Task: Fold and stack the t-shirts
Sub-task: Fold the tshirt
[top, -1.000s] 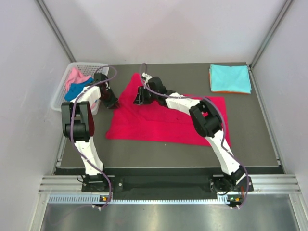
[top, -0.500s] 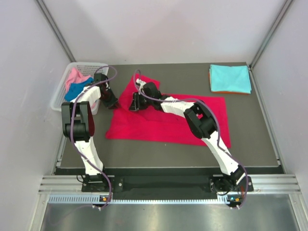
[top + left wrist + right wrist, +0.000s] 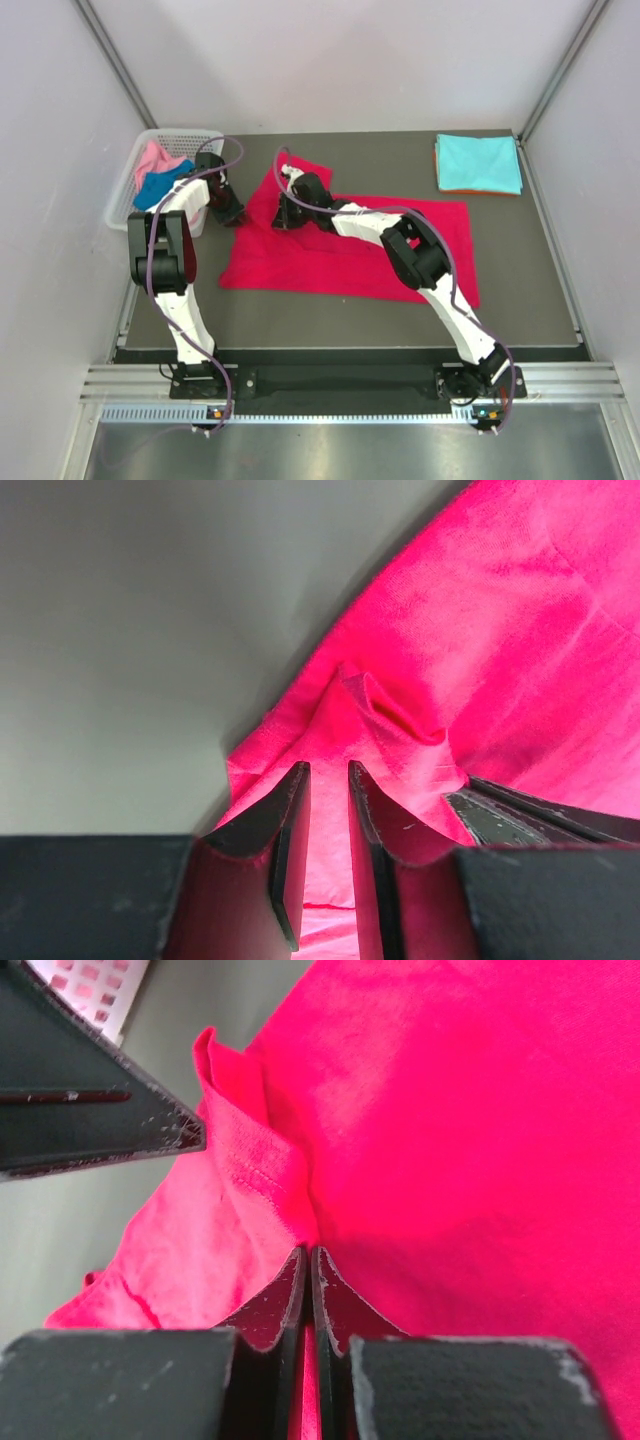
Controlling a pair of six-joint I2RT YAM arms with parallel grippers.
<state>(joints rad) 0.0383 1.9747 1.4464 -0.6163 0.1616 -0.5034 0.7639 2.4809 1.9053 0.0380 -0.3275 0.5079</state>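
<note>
Top view: crimson t-shirt (image 3: pixel 350 265) spread on tabletop (image 3: pixel 380 160), left end effector (image 3: pixel 232 213) and right end effector (image 3: pixel 283 215) at its far-left corner, presumably to raise that edge for folding; left wrist: jaws slightly parted over puckered cloth, grip unclear; right wrist: jaws clenched on a cloth ridge.

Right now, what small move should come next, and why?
Probably open the right gripper slightly and close it again on the red t-shirt: its jaws are pinched shut at a raised fold at the shirt's edge, while the left gripper's jaws stand slightly apart on the cloth.
</note>
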